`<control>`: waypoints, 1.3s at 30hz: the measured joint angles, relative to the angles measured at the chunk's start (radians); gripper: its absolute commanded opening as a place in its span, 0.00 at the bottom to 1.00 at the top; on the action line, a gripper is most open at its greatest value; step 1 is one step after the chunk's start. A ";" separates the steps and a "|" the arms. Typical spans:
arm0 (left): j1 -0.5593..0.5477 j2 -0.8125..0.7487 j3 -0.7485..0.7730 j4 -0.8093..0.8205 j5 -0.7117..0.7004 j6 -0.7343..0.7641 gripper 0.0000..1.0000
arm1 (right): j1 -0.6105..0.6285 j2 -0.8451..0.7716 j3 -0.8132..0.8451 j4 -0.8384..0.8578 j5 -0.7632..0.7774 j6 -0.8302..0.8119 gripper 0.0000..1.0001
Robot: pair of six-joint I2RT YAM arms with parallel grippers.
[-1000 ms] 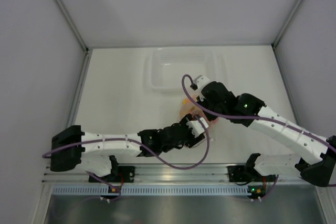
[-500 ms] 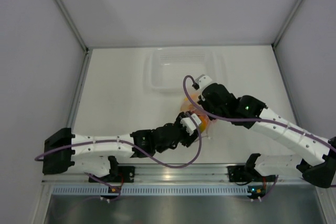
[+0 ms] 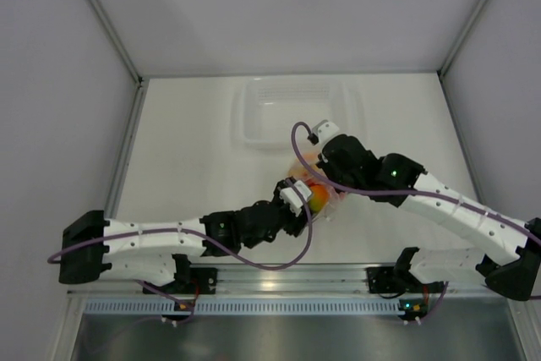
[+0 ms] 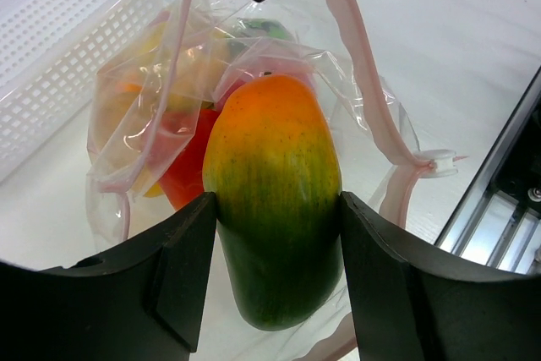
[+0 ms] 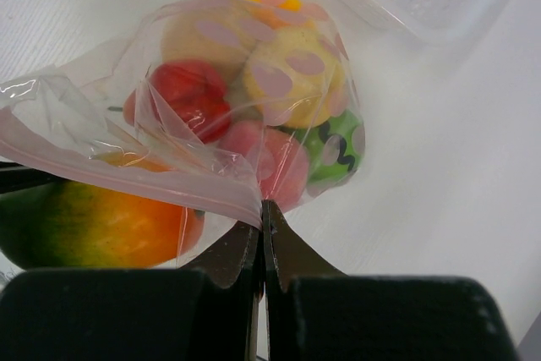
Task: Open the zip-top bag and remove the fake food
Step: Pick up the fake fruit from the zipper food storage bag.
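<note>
The zip-top bag [image 5: 254, 82] lies on the white table with its mouth open, and several pieces of fake food show through the film: red, yellow, pink and green. My right gripper [image 5: 264, 209] is shut on the bag's pink zip strip [image 4: 363, 73]. My left gripper [image 4: 276, 209] is shut on a green-and-orange mango [image 4: 275, 200], with one black finger on each side of it. The mango [image 5: 93, 226] sits at the bag's mouth, its orange end still under the film. From above, the mango [image 3: 317, 200] shows between both wrists.
A rigid clear tub [image 3: 292, 112] stands just beyond the bag; its perforated wall [image 4: 51, 57] is close on the left of the left wrist view. A metal rail [image 4: 507, 209] runs along the table's near edge. White walls enclose the table.
My left gripper has moved a little to the left, holding the mango at the bag's mouth. The right gripper has held its place on the zip strip.
</note>
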 measured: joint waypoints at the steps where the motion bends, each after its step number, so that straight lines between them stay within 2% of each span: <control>1: 0.000 -0.002 -0.002 0.000 -0.008 -0.005 0.00 | 0.000 0.000 0.000 0.001 0.000 0.000 0.00; 19: 0.000 -0.088 -0.081 0.068 -0.024 -0.023 0.00 | 0.002 0.039 -0.005 0.029 0.016 0.010 0.00; 27: 0.000 -0.138 -0.149 0.151 -0.024 -0.018 0.00 | 0.002 0.039 -0.008 0.045 0.011 0.018 0.00; 39: 0.000 -0.140 -0.165 0.239 -0.003 -0.012 0.00 | 0.000 0.039 -0.040 0.084 0.000 0.045 0.00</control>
